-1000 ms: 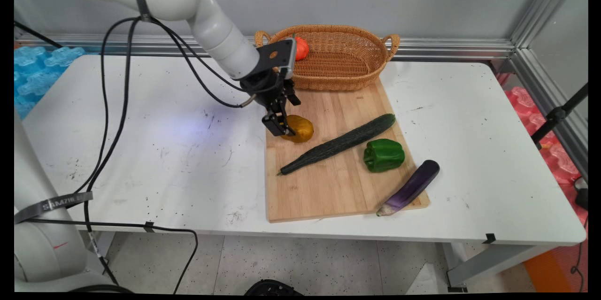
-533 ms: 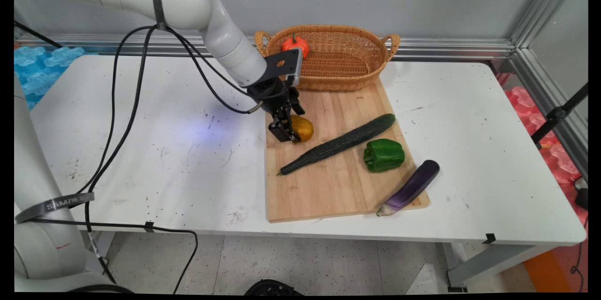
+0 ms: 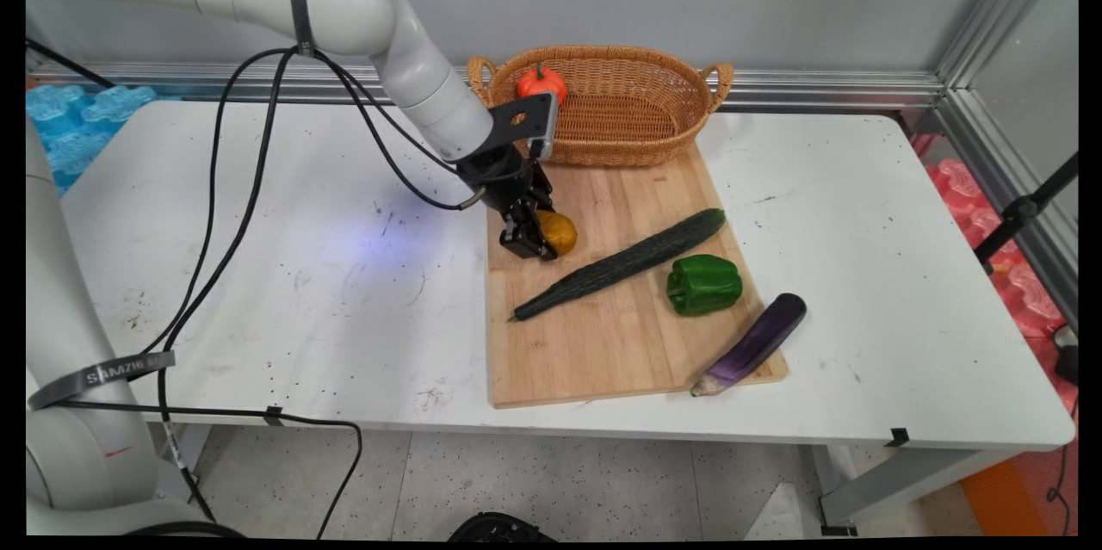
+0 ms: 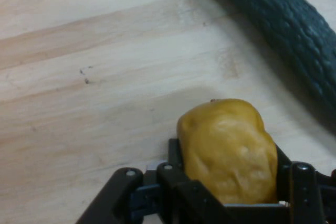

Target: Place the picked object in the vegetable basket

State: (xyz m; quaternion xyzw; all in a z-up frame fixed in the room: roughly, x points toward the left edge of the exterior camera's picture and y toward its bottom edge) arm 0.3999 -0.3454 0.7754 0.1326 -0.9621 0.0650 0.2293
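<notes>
Two black fingers (image 4: 176, 161) clamp a lumpy yellow-brown potato (image 3: 558, 231) on the wooden board (image 3: 603, 343).

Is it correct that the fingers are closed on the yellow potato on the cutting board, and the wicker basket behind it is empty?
Not quite. The wicker basket is not empty: the main view shows a small orange pumpkin inside it. The rest holds: the fingers are closed on the yellow potato over the cutting board.

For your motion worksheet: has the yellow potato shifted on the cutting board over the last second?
Barely: the yellow potato keeps its place near the cutting board's far-left corner; the gripper closed in around it.
</notes>
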